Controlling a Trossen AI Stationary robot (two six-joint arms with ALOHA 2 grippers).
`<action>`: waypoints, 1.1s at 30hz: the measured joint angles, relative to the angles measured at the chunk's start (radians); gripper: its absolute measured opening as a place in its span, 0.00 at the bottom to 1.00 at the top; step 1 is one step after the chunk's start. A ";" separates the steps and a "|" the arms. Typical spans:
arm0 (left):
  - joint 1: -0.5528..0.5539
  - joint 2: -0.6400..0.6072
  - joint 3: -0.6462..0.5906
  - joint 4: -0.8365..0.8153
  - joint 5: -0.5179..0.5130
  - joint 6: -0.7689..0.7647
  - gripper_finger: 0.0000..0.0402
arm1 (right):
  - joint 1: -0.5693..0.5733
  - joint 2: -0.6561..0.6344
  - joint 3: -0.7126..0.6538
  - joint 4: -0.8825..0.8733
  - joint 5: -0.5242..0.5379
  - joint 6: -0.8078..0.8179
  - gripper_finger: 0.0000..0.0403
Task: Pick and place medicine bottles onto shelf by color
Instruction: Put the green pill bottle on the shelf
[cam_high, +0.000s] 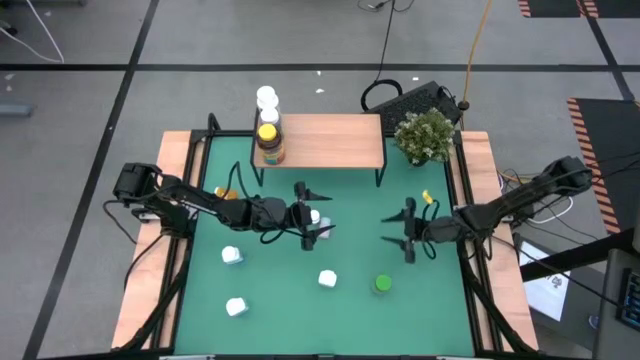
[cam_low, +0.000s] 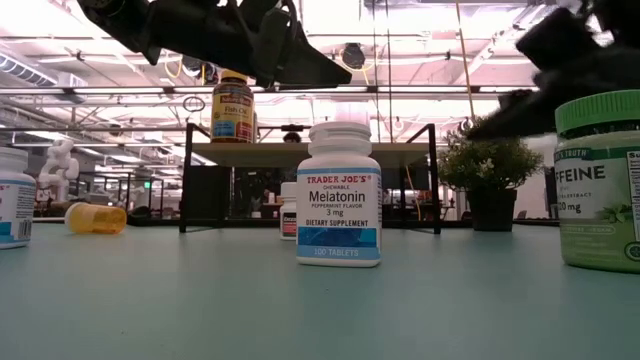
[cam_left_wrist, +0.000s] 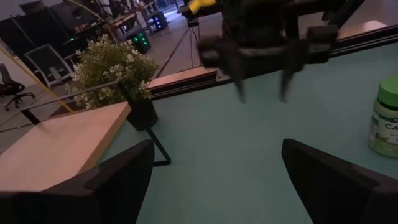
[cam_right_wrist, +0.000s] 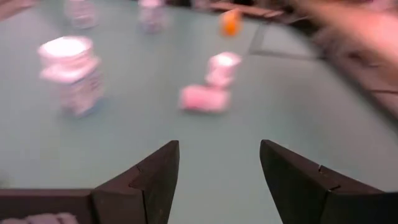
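Note:
My left gripper (cam_high: 320, 214) hangs open above the table's middle, over two small white bottles (cam_high: 316, 218); nothing shows between its fingers in the left wrist view (cam_left_wrist: 214, 168). My right gripper (cam_high: 392, 229) is open too, right of centre, facing the left one (cam_right_wrist: 219, 168). The shelf (cam_high: 330, 140) stands on its black legs at the far edge and carries an amber bottle with a yellow lid (cam_high: 268, 142) and white bottles (cam_high: 266, 98). On the table stand white bottles (cam_high: 327, 278) (cam_high: 231, 255) (cam_high: 236, 306) and a green one (cam_high: 382, 284). An orange bottle (cam_high: 228, 192) lies on its side.
A potted plant (cam_high: 426, 135) stands at the table's far right corner beside the shelf. The Melatonin bottle (cam_low: 339, 195) and the green bottle (cam_low: 600, 180) stand near the near edge. Bare green table top (cam_high: 420, 300) lies to the near right.

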 joint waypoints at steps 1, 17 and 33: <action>0.000 0.000 0.000 0.000 0.000 0.000 0.89 | -0.012 -0.017 0.020 -0.025 0.020 -0.017 0.54; -0.008 0.000 0.000 -0.060 0.004 0.028 0.89 | 0.004 -0.079 0.502 -0.856 -0.062 0.305 0.80; -0.009 0.000 0.000 -0.012 0.043 0.034 0.89 | 0.389 0.264 0.451 -0.729 -0.371 0.868 0.80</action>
